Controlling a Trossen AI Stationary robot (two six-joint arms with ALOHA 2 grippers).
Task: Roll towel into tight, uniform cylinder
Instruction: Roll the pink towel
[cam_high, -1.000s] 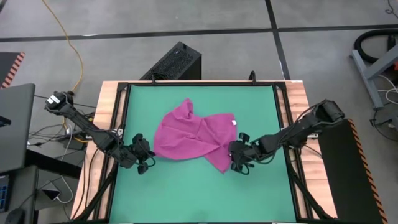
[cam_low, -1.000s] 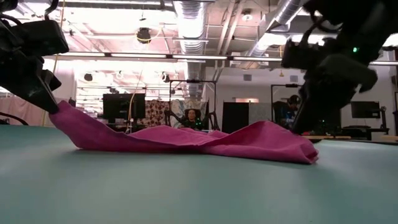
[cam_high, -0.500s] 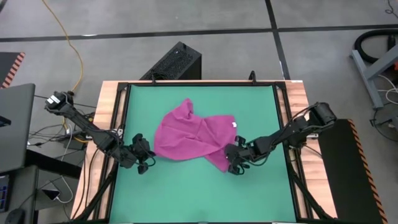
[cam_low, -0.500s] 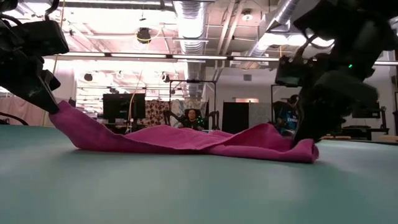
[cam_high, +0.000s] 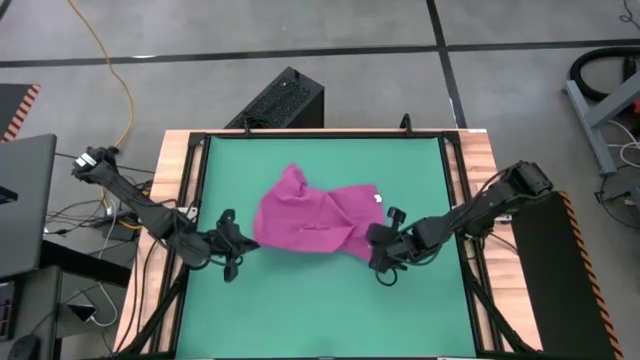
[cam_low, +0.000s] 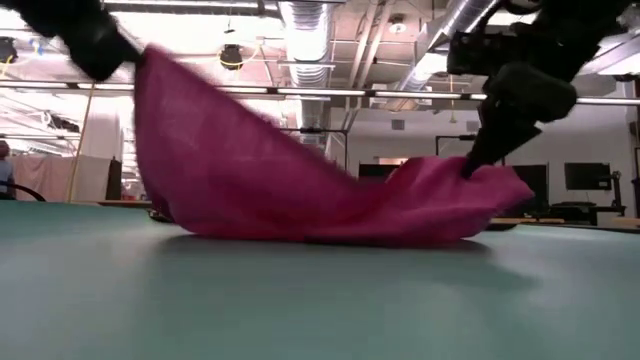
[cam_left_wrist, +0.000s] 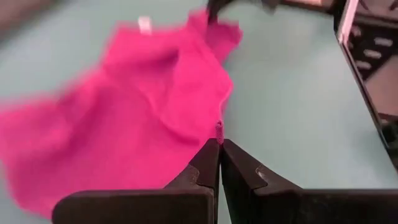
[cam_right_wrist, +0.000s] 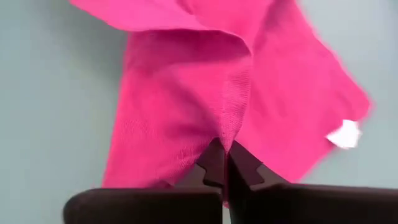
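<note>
The magenta towel (cam_high: 310, 220) lies crumpled on the middle of the green mat (cam_high: 320, 310), with its white tag (cam_high: 378, 197) at the right edge. My left gripper (cam_high: 244, 244) is shut on the towel's near left corner. In the low view it holds that corner high (cam_low: 150, 62), and the cloth slopes down from there to the mat. My right gripper (cam_high: 373, 247) is shut on the towel's near right corner, raised a little. The towel's middle (cam_low: 320, 225) rests on the mat. My left gripper pinches the towel's near left corner (cam_left_wrist: 219, 129) between its two fingertips, coming from the table's left and slanting slightly down. That corner is lifted clear, and the cloth hangs down slantwise to the mat. Whether it holds one layer or several I cannot tell. My right gripper pinches a small fold at the towel's near right corner (cam_right_wrist: 229, 132) between its fingertips, slanting down from the table's right. The corner is lifted a little off the mat (cam_low: 478, 172), and the cloth drapes slack toward the middle.
A black frame (cam_high: 200, 150) borders the mat on the wooden table. Bare mat lies on the near side (cam_high: 320, 320) and the far side of the towel. A black box (cam_high: 285, 100) stands beyond the far edge.
My right gripper closed on the towel's near right corner, took hold and rose a little with it. My left gripper has gone up, lifting the near left corner high off the mat. The towel's ends have drawn in and its middle has stayed down.
</note>
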